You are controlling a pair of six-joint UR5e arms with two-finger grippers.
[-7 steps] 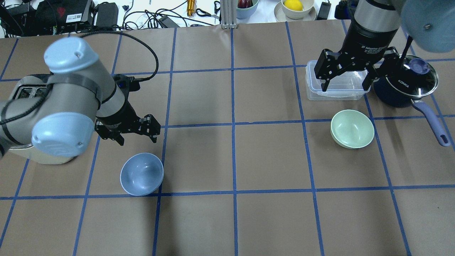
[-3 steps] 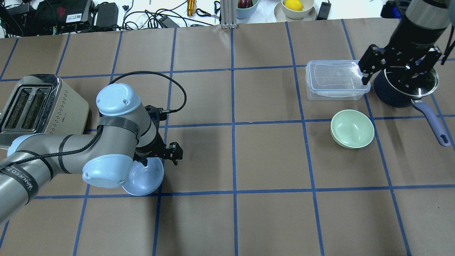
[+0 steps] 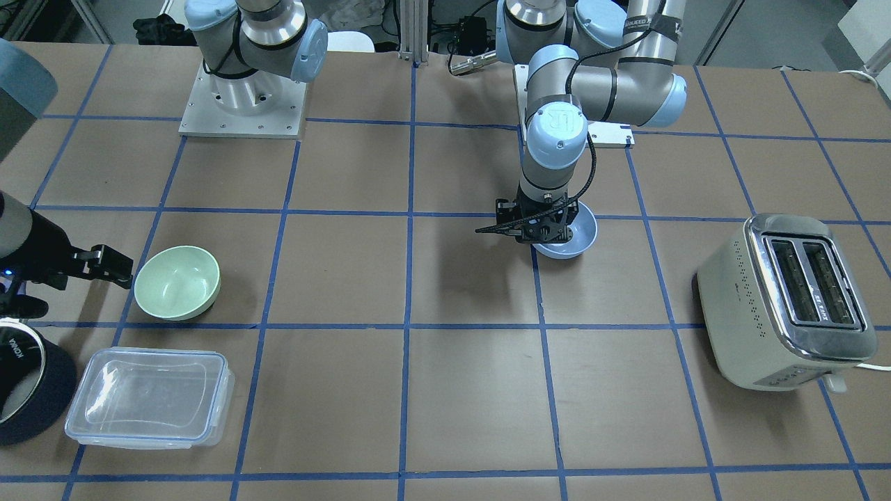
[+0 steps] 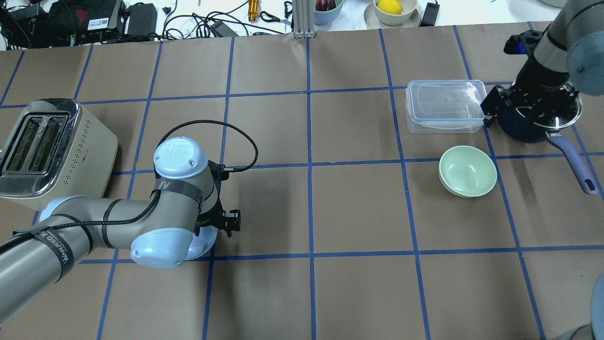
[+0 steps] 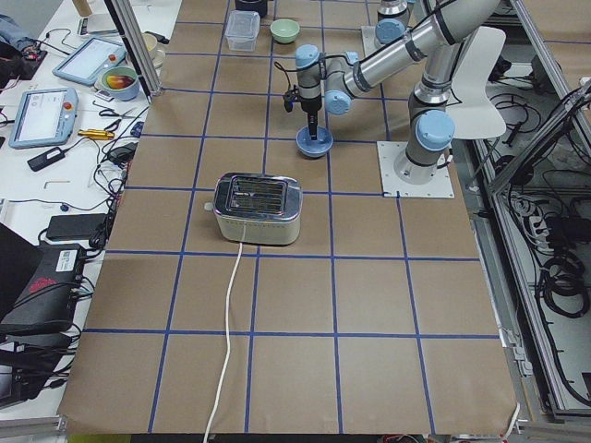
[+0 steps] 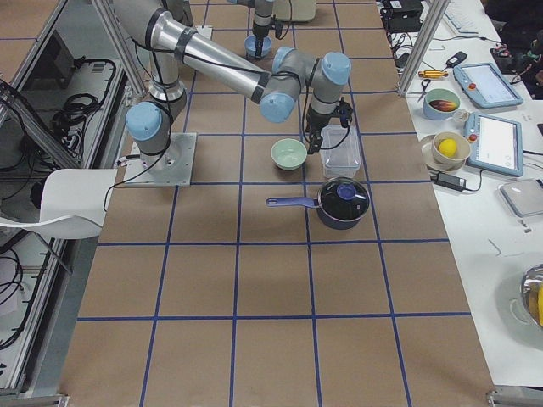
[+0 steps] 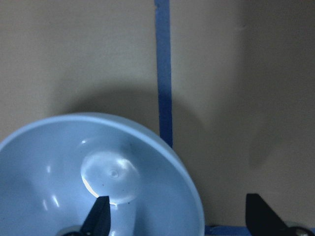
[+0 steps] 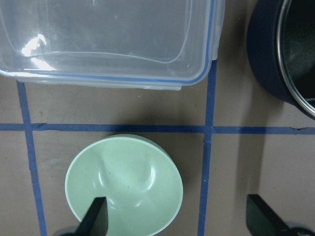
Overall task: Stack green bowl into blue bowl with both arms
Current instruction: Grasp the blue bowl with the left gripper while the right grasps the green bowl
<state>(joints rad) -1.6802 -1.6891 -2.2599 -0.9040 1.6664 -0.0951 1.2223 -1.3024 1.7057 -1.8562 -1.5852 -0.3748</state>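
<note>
The blue bowl sits upright on the table at the left, mostly hidden under my left arm. It shows in the front view and the left wrist view. My left gripper is open and low over the bowl's rim, one finger inside the bowl and one outside; it also shows in the front view. The green bowl sits upright at the right. My right gripper is open and empty, raised beyond it; the right wrist view shows the green bowl below the fingers.
A clear rectangular container and a dark blue saucepan with a long handle stand just behind the green bowl. A toaster stands at the far left. Cables and dishes lie beyond the table's far edge.
My left arm has swung in and come down over the blue bowl. My right gripper has moved right, from above the clear container to above the saucepan. Both stayed open.
</note>
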